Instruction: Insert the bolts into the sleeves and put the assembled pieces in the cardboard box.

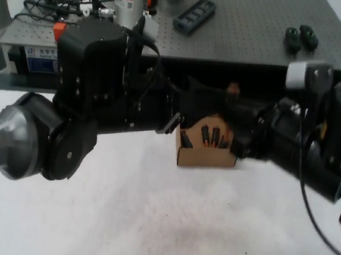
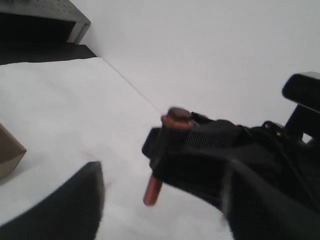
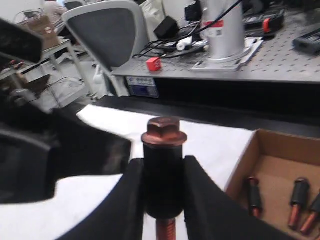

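One sleeved bolt [image 3: 161, 136] stands clamped in the right claw [image 3: 163, 165] beside the cardboard box [image 3: 242, 165].

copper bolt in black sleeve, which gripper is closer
Right. The right gripper is shut on the black sleeve around the copper hex-head bolt; the left gripper is beside it, not touching.

**One bolted sleeve in my grip, more in the box**

A copper-coloured hex-head bolt [image 3: 163, 131] sits through a black cylindrical sleeve [image 3: 162, 175], head up, with the shank end poking out below. My right tool [image 3: 162, 200] clamps the sleeve above the bench. Near it, the open brown cardboard box [image 3: 280, 150] holds several like assembled pieces [image 3: 298, 192] lying on its floor.
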